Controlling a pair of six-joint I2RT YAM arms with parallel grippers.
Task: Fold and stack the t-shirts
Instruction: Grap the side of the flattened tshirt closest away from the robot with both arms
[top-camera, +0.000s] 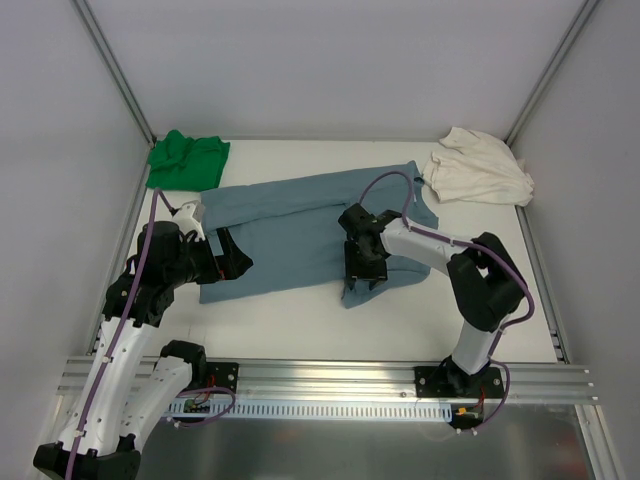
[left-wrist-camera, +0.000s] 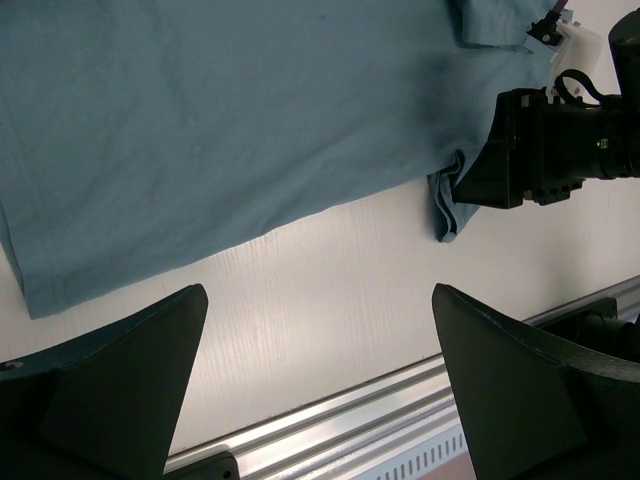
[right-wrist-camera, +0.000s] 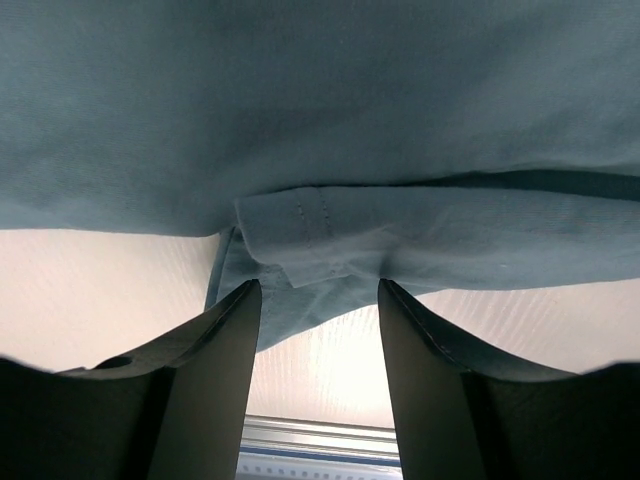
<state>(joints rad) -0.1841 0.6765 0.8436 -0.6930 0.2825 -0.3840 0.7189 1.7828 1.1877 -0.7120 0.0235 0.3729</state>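
Note:
The dusty blue-grey t-shirt (top-camera: 290, 230) lies spread across the middle of the table. The green t-shirt (top-camera: 188, 160) is bunched at the back left. The cream-white t-shirt (top-camera: 475, 168) is bunched at the back right. My left gripper (top-camera: 238, 262) is open and empty at the blue shirt's near-left edge; in its wrist view (left-wrist-camera: 318, 300) it hangs over bare table, with the shirt (left-wrist-camera: 220, 120) beyond. My right gripper (top-camera: 366, 280) sits on the shirt's near-right corner. In its wrist view (right-wrist-camera: 318, 290) the jaws stand open, with a folded hem corner (right-wrist-camera: 300, 245) lying between the fingertips.
An aluminium rail (top-camera: 320, 375) runs along the near table edge and shows in the left wrist view (left-wrist-camera: 380, 420). White walls with metal posts close in the back and both sides. The right gripper's body (left-wrist-camera: 545, 150) shows in the left wrist view.

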